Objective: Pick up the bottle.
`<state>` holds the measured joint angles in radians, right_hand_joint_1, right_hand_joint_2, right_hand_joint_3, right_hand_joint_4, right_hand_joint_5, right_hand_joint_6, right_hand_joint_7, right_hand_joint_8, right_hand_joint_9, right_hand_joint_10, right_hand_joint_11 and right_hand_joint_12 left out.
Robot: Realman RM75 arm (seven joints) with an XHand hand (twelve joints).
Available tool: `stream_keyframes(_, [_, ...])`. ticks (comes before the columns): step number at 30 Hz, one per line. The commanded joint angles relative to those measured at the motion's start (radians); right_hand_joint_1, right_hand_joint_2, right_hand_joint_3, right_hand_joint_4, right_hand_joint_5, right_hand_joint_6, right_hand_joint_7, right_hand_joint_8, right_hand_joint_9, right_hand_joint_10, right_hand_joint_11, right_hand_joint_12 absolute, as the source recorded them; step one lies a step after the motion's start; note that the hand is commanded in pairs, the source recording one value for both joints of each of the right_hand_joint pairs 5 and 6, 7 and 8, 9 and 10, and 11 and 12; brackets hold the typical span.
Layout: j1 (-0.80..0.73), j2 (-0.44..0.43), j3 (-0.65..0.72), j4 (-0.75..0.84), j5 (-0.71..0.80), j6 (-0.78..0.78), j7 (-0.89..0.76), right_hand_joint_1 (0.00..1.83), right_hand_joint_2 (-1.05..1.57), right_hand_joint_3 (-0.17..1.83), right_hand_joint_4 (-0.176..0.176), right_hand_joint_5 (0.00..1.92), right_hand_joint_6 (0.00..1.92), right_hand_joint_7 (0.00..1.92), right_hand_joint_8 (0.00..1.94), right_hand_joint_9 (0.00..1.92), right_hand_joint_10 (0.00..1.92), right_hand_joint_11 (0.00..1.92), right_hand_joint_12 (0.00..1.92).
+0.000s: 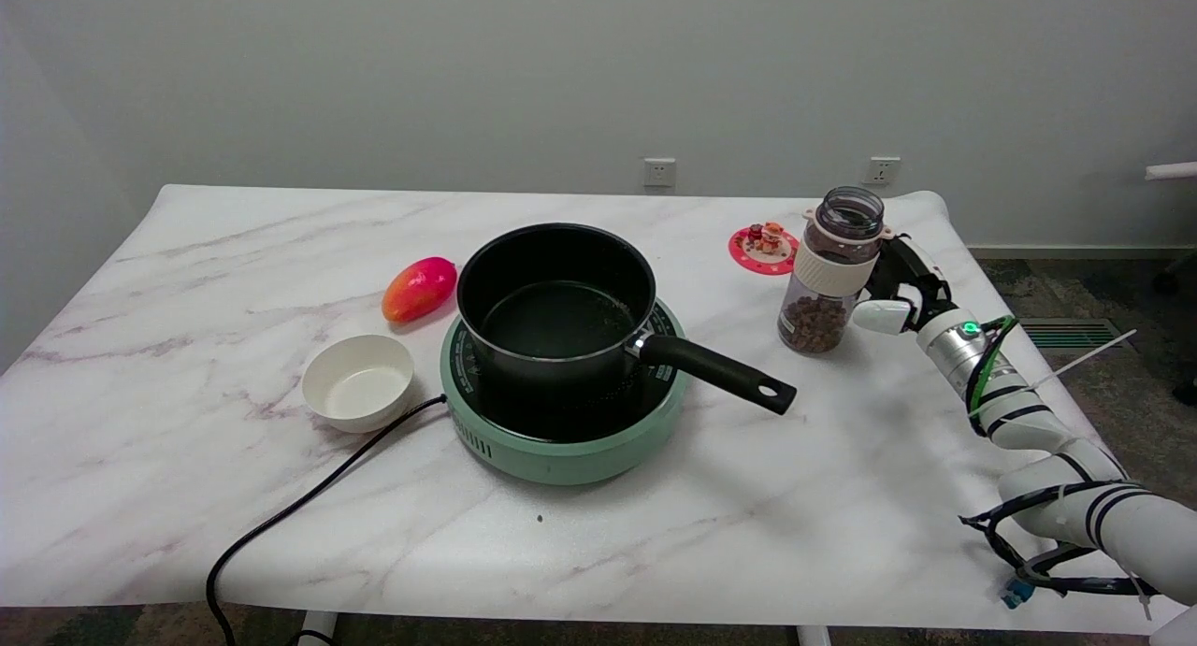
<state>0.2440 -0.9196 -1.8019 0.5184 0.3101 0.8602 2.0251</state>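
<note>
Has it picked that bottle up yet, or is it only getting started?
Reaching looks done: the right hand is against the bottle, at its white band. Whether the grip has closed I cannot tell. The bottle appears to stand on the table, so lifting is left.

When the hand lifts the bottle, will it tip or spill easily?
The bottle probably tips easily: it is tall and narrow. With no lid visible, its brown pieces might spill if tilted. Only partly filled, it is likely light.
</note>
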Motion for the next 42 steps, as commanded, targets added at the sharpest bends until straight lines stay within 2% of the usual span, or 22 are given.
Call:
stream_keyframes(1, [0.005, -0.002, -0.009, 0.003, 0.0, 0.001, 0.0, 1.37, -0.62, 0.99, 0.0, 0.2, 0.2, 0.56, 0.56, 0.47, 0.47, 0.34, 0.34])
stream_keyframes(4, [0.005, -0.002, -0.009, 0.003, 0.0, 0.001, 0.0, 1.4, -0.5, 0.9, 0.0, 0.2, 0.2, 0.58, 0.58, 0.56, 0.56, 0.29, 0.29])
stream_keyframes(9, [0.005, -0.002, -0.007, 0.003, 0.0, 0.0, 0.0, 1.44, -0.28, 0.89, 0.0, 0.25, 0.25, 0.67, 0.67, 0.67, 0.67, 0.28, 0.28])
stream_keyframes(14, [0.005, -0.002, -0.005, 0.001, 0.0, 0.0, 0.0, 1.46, -0.16, 0.87, 0.0, 0.3, 0.3, 0.71, 0.71, 0.72, 0.72, 0.3, 0.3])
stream_keyframes(29, [0.005, -0.002, -0.001, -0.003, 0.0, -0.002, 0.0, 1.5, 0.01, 0.81, 0.0, 0.38, 0.38, 0.77, 0.77, 0.78, 0.78, 0.3, 0.3])
stream_keyframes(35, [0.005, -0.002, 0.0, -0.004, 0.001, -0.002, 0.0, 1.52, 0.01, 0.78, 0.0, 0.41, 0.41, 0.8, 0.8, 0.85, 0.85, 0.44, 0.44])
stream_keyframes(40, [0.005, -0.002, 0.0, -0.005, 0.0, -0.004, 0.004, 1.53, 0.02, 0.79, 0.0, 0.44, 0.44, 0.84, 0.84, 0.89, 0.89, 0.49, 0.49])
stream_keyframes(42, [0.005, -0.002, 0.0, -0.005, 0.0, -0.005, 0.005, 1.53, 0.02, 0.79, 0.0, 0.45, 0.45, 0.91, 0.91, 0.89, 0.89, 0.49, 0.49])
